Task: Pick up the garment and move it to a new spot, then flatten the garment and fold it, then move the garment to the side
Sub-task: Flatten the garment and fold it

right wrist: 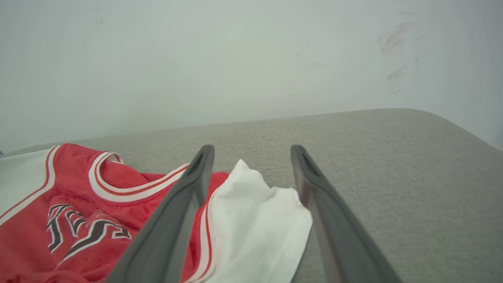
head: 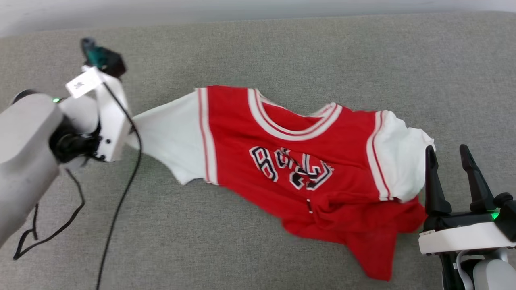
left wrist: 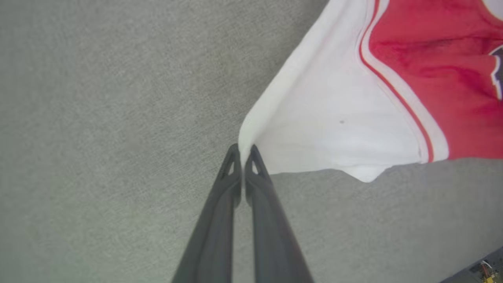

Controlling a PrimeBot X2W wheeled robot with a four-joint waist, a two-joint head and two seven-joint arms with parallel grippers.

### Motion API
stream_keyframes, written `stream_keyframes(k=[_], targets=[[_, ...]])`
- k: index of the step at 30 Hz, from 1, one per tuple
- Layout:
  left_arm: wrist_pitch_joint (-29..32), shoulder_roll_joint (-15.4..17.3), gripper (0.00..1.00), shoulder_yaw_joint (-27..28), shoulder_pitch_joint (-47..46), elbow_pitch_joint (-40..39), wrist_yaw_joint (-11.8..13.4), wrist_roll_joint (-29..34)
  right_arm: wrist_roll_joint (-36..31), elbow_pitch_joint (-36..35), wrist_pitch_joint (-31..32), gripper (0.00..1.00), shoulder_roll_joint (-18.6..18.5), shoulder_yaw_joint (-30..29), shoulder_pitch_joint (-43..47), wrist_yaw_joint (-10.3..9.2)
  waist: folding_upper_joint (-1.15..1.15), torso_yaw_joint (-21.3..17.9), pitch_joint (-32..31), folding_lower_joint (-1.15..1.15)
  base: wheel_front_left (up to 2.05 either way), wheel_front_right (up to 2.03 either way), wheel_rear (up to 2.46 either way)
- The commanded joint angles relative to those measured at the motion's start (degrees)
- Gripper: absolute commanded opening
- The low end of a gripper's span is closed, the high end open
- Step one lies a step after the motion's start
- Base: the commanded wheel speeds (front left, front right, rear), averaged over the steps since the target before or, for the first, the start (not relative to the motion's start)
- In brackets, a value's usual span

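The garment (head: 298,161), a red jersey with white sleeves and black lettering, lies rumpled across the grey cushion. Its left sleeve (head: 169,137) is stretched out toward my left arm. In the left wrist view my left gripper (left wrist: 243,151) is shut, its two fingertips pinching the edge of that white sleeve (left wrist: 334,129). My right gripper (head: 447,155) stands open at the lower right, next to the right sleeve (head: 403,157). Seen from the right wrist, the open fingers (right wrist: 196,177) frame the crumpled white right sleeve (right wrist: 259,220) without touching it, the gripper (right wrist: 251,153) hovering above it.
The grey fabric surface (head: 282,52) runs to a pale wall (right wrist: 235,59) at the back. Black cables (head: 117,209) hang from my left arm (head: 28,141) over the cushion's left part. The surface's right edge curves down (right wrist: 463,129).
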Motion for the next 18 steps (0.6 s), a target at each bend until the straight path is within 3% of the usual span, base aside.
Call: stream_keyframes(k=[1,6,13,14,15,18], targets=[[0.11,0.32,0.0,0.16,1.31,0.64,0.48,-0.42,-0.24,-0.07,-0.09,1.0,0.08,-0.34,0.35,-0.04,0.0,-0.13,0.1,0.0,0.0,0.0,0.0],[-0.17,3.07,0.0,0.39,4.06,4.46,2.01,-1.6,-0.47,0.06,-0.09,1.0,0.08,-0.89,0.57,-0.04,0.0,-1.05,0.66,0.0,0.0,0.0,0.0],[-5.35,1.69,0.02,1.34,7.82,8.25,2.24,-2.89,-0.85,0.31,-0.09,1.0,0.08,-1.33,0.66,-0.04,0.0,-1.65,0.59,0.0,0.0,0.0,0.0],[-6.97,1.28,0.42,1.23,8.07,8.61,2.15,-2.19,-1.03,0.29,-0.09,1.0,0.08,-1.48,0.73,-0.04,0.0,-1.56,0.25,0.0,0.0,0.0,0.0],[-8.92,1.02,1.0,1.0,8.12,8.98,2.2,-1.08,-1.28,0.28,-0.09,1.0,0.08,-1.66,0.85,-0.04,0.0,-1.45,-0.23,0.0,0.0,0.0,0.0],[-14.55,0.32,1.0,1.2,9.06,9.54,1.85,0.22,-1.86,-0.08,-0.09,1.0,0.08,-2.44,1.24,-0.04,0.0,-1.16,-1.92,0.0,0.0,0.0,0.0]])
